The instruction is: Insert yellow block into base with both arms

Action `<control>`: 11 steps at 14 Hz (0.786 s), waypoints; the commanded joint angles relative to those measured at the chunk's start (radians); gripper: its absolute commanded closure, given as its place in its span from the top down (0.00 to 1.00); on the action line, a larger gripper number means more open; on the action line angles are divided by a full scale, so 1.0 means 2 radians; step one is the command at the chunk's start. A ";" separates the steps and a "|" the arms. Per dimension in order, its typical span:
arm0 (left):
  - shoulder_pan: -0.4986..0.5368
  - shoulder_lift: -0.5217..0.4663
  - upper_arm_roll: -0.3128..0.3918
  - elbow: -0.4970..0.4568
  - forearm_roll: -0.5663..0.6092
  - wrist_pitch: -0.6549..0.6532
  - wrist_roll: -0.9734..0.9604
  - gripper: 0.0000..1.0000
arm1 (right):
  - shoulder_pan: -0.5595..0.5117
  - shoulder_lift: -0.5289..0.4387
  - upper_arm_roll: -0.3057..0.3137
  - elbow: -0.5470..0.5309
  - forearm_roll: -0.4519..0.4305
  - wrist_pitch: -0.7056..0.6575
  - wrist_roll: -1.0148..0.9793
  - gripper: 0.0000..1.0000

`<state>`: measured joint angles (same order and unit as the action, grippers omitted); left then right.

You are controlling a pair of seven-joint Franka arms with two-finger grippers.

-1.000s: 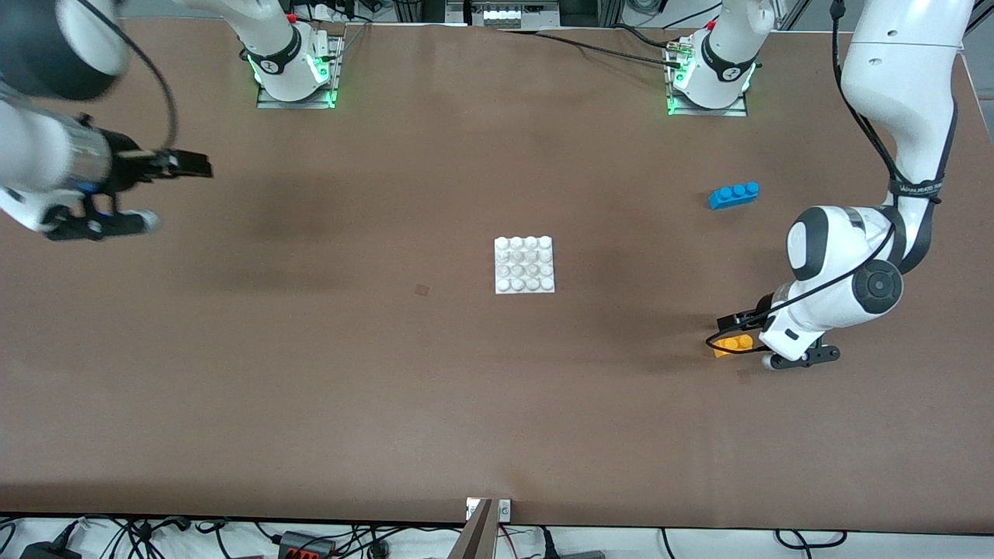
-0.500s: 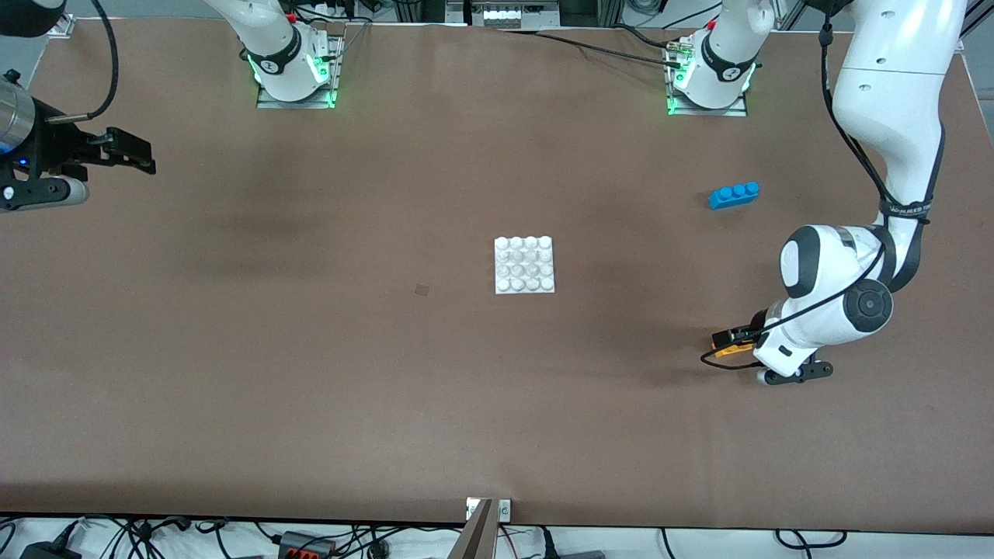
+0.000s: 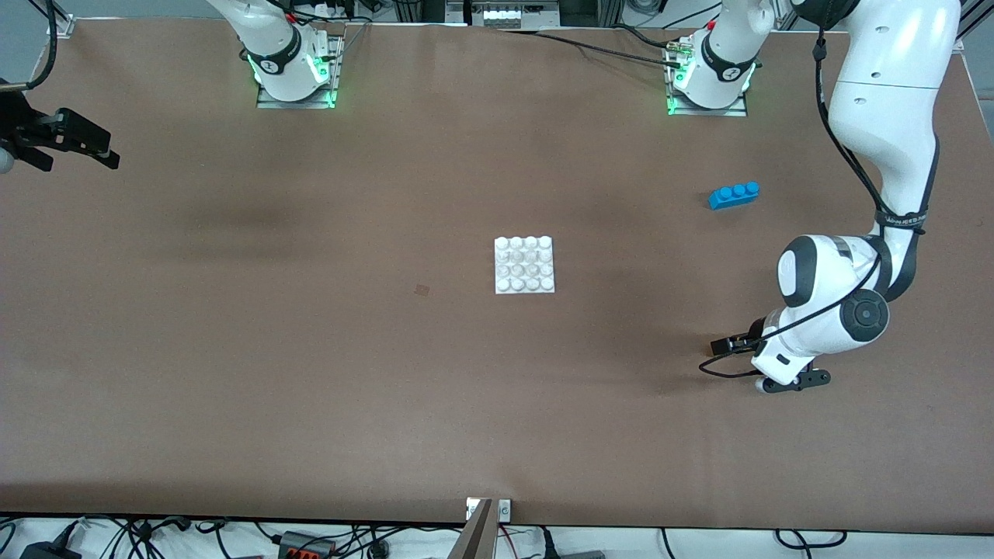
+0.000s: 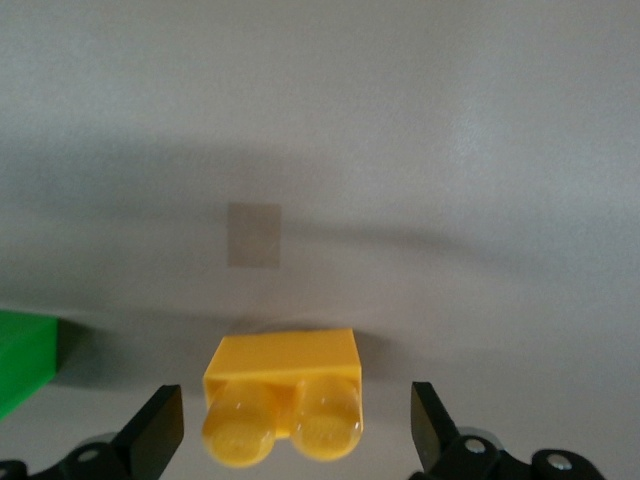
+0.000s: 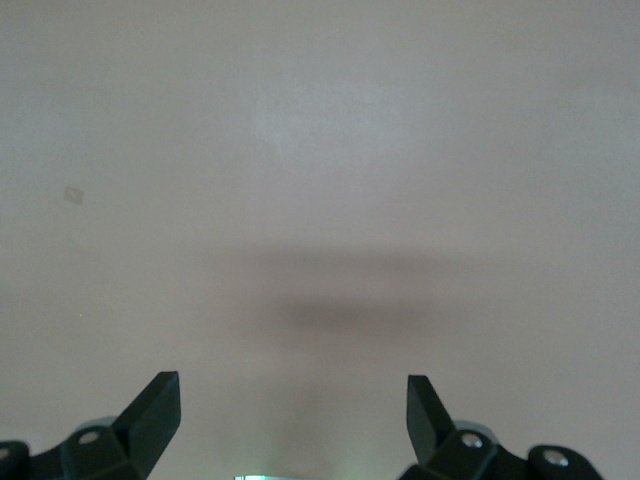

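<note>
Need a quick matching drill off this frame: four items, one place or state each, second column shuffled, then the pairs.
Column one:
1. yellow block
2. base
3. blue brick
4. right gripper

Column two:
A. mid-table, nothing on its studs
B. open, over bare table at the right arm's end
C. between the open fingers of the left gripper
D. farther from the front camera than the left gripper, toward the left arm's end

Pairs: 1-C, 2-A, 3-D, 4-B
</note>
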<state>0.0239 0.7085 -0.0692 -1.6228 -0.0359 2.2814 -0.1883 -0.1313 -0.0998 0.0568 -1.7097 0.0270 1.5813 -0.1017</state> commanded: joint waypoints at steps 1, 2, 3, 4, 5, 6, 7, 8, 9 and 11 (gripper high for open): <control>-0.005 0.009 0.004 0.015 0.016 0.008 -0.003 1.00 | 0.034 -0.011 -0.028 0.003 -0.007 -0.015 0.049 1.00; -0.005 0.009 0.006 0.015 0.022 0.008 -0.003 1.00 | 0.036 -0.008 -0.035 0.003 -0.006 -0.030 0.071 1.00; -0.005 0.010 0.008 0.015 0.025 0.008 -0.003 1.00 | 0.044 0.001 -0.046 0.009 -0.002 -0.029 0.071 1.00; -0.006 0.012 0.008 0.015 0.025 0.009 -0.003 1.00 | 0.061 0.024 -0.048 0.029 -0.004 -0.028 0.070 1.00; -0.006 0.014 0.008 0.015 0.026 0.009 -0.002 1.00 | 0.066 0.044 -0.047 0.055 -0.007 -0.028 0.073 1.00; -0.006 0.015 0.008 0.014 0.026 0.010 -0.002 1.00 | 0.065 0.051 -0.047 0.063 -0.007 -0.027 0.071 1.00; -0.006 0.015 0.008 0.014 0.026 0.009 -0.002 1.00 | 0.065 0.049 -0.047 0.063 -0.008 -0.031 0.072 1.00; -0.006 0.015 0.008 0.012 0.026 0.009 -0.002 1.00 | 0.062 0.048 -0.046 0.061 -0.008 -0.035 0.069 1.00; -0.006 0.016 0.008 0.011 0.027 0.009 -0.002 1.00 | 0.052 0.048 -0.044 0.058 -0.008 -0.035 0.070 1.00; -0.006 0.016 0.008 0.011 0.037 0.009 -0.003 1.00 | 0.049 0.050 -0.042 0.059 -0.007 -0.029 0.072 1.00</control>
<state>0.0212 0.7329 -0.0630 -1.6174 0.0027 2.2991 -0.1883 -0.0254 -0.0047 -0.0284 -1.6155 0.0189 1.5383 0.0281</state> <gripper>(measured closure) 0.000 0.000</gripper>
